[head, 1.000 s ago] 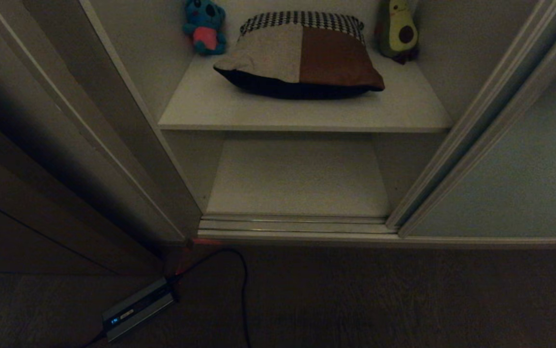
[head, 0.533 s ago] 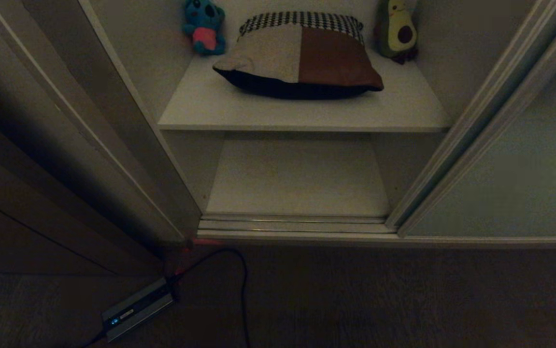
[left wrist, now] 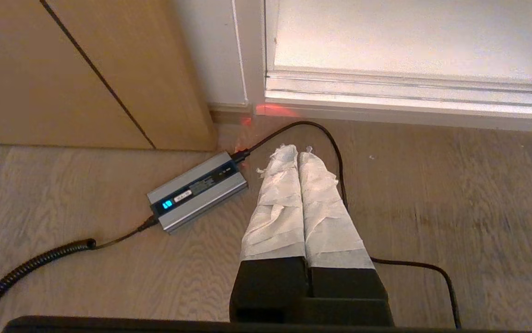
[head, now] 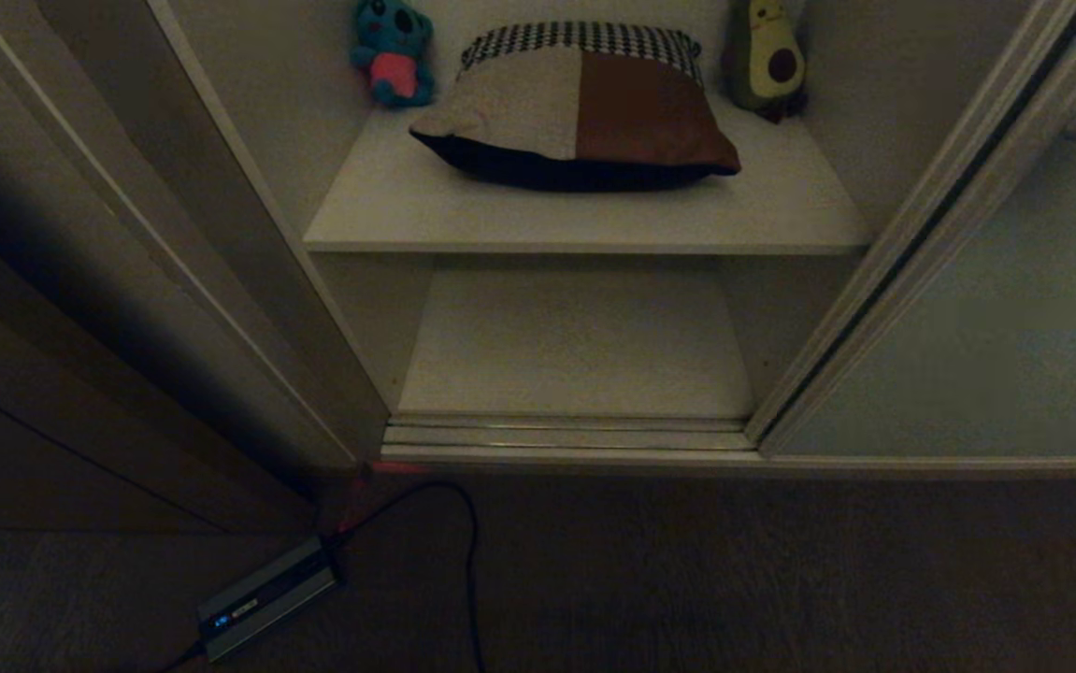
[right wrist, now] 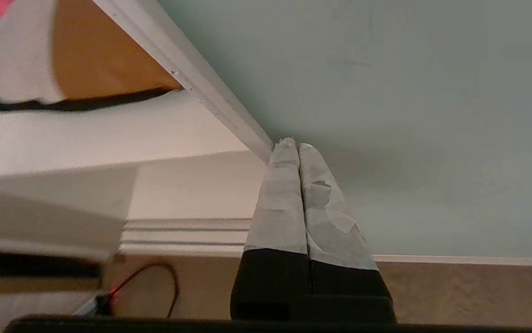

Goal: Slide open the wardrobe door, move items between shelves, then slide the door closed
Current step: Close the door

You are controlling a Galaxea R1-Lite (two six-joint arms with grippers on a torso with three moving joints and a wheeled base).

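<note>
The sliding wardrobe door stands slid to the right, leaving the shelves in the open. On the upper shelf lies the cushion, with the teal koala plush at its left and the avocado plush at its right. The lower shelf is bare. My right gripper is shut and holds nothing; its tips rest against the door beside its beige frame edge. My left gripper hangs shut and empty over the floor. Only the tips of my right gripper show in the head view.
A grey power adapter with a black cable lies on the wooden floor in front of the ribbed floor track. Brown wooden panelling stands on the left.
The door's framed edge has shifted slightly, and a thin dark gap now shows along it. The cushion and both plush toys have not moved.
</note>
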